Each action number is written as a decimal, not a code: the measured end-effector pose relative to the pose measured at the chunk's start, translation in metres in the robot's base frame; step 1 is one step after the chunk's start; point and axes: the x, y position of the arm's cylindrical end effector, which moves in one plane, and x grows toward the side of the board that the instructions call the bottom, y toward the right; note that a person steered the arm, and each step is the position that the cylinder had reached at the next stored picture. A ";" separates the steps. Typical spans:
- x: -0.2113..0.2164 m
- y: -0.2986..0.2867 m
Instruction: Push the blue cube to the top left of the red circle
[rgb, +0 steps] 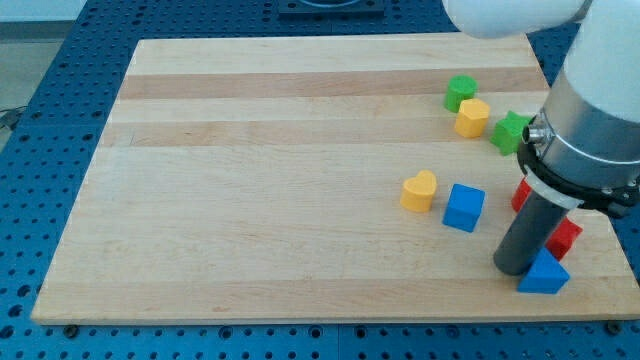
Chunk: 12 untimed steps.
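The blue cube lies on the wooden board at the right of centre, next to a yellow heart on its left. Two red blocks show only in part behind my arm: one right of the blue cube, one lower right. I cannot tell which of them is the red circle. My tip rests on the board below and to the right of the blue cube, apart from it, right beside a blue triangle.
A green round block, a yellow block and a green star sit in a group at the upper right. The arm's white body covers the board's right edge.
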 end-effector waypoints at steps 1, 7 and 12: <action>0.002 0.002; -0.025 -0.065; -0.083 -0.013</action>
